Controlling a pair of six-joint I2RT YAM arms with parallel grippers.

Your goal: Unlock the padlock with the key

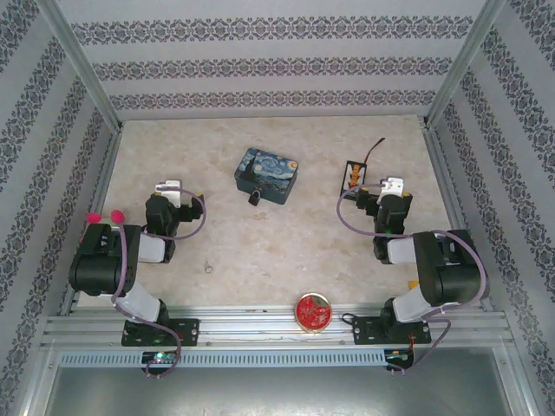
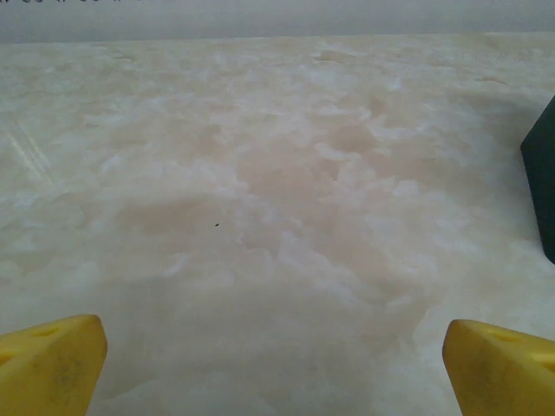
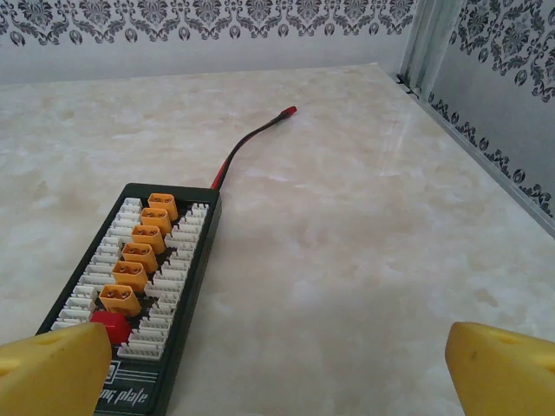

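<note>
Both arms sit folded close to their bases, forearms pointing at the far wall. The left gripper (image 1: 169,185) hangs low over the surface (image 1: 286,251) on the left side, jaws spread wide with nothing between them. On the left wrist cam I see its yellow fingertips (image 2: 52,364) at the two bottom corners and bare marble between. The right gripper (image 1: 393,184) mirrors that pose on the right, also wide apart and empty, its own tips (image 3: 499,368) at the bottom corners of the right wrist cam. Just ahead of it lies a black connector board (image 3: 130,277) with orange plugs and a red-black cable (image 3: 251,143) running off toward the far wall. The padlock (image 1: 254,198) is mid-surface, right at the near edge of the starry-night tin (image 1: 269,172), between the two grippers and well apart from both. A red round object (image 1: 312,311) sits at the near edge.
</note>
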